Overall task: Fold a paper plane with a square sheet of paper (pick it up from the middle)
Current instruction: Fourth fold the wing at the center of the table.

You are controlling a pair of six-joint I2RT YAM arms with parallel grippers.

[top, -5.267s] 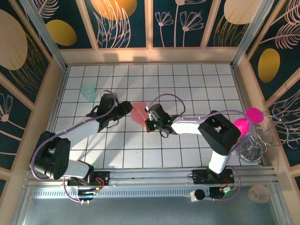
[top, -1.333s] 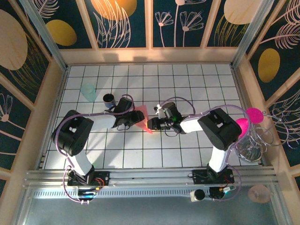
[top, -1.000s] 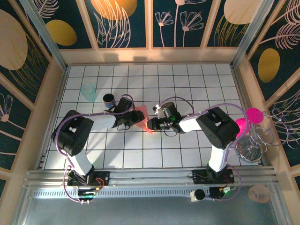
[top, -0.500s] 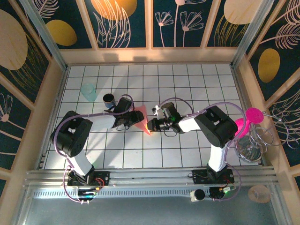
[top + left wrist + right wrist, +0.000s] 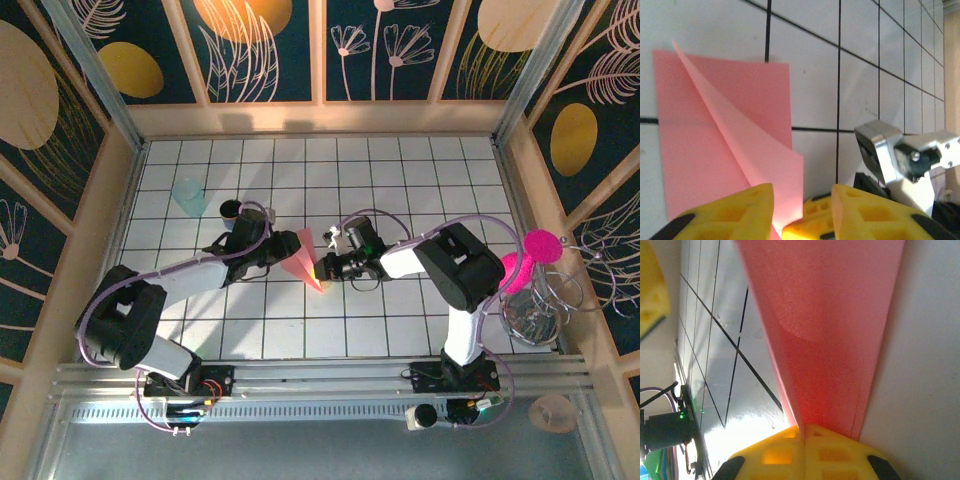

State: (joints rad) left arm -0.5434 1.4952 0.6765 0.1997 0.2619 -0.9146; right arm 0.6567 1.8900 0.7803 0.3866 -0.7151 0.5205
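The salmon-pink square sheet of paper (image 5: 305, 256) lies mid-table, folded into a slim pointed wedge like a paper plane, tip toward me. In the left wrist view the paper (image 5: 715, 125) has one flap raised along a diagonal crease. My right gripper (image 5: 322, 268) comes in from the right and is shut on the paper's narrow end; its yellow fingertips (image 5: 805, 432) pinch the pink fold (image 5: 825, 330). My left gripper (image 5: 276, 254) sits at the paper's left side. Its jaws (image 5: 802, 194) stand apart, with the raised flap's edge between them.
A pale teal cup (image 5: 187, 196) and a small dark cup (image 5: 230, 210) stand behind the left arm. A wire stand (image 5: 545, 300) with magenta discs (image 5: 541, 244) is at the right wall. Wooden walls ring the tiled table (image 5: 400, 180).
The left arm's elbow has swung out to the left while its gripper stayed by the paper with narrower jaws. The right gripper has closed fully on the paper's narrow end.
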